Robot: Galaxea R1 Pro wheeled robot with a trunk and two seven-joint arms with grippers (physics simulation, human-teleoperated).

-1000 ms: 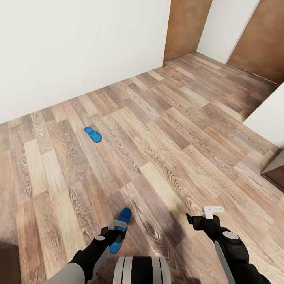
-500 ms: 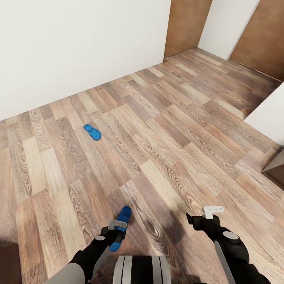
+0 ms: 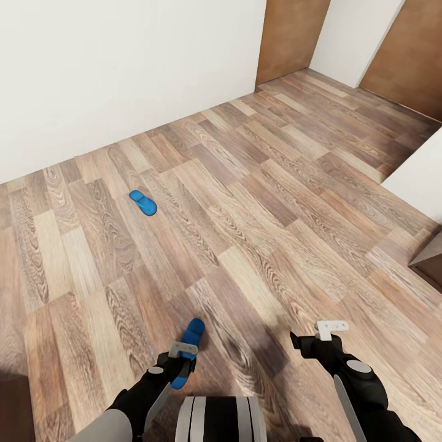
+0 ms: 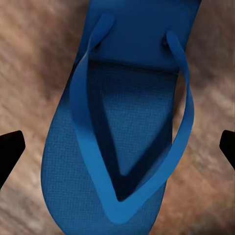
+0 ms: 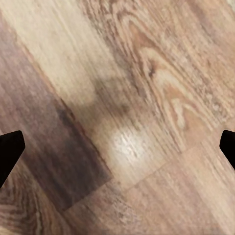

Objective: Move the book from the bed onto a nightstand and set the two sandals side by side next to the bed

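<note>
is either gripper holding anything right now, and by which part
Nothing is gripped. The left gripper is open over the near sandal, fingers wide of its edges. The right gripper is open over bare floor.

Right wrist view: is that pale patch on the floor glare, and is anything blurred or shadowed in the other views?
Right wrist view: a soft bright glare spot on the floorboards, with a dim shadow above it. Left wrist view: the sandal is sharp, the wood around it smeared and soft. Head view: even lighting, crisp grain, a dark shadow on the floor between the left pincer and right pincer.
</note>
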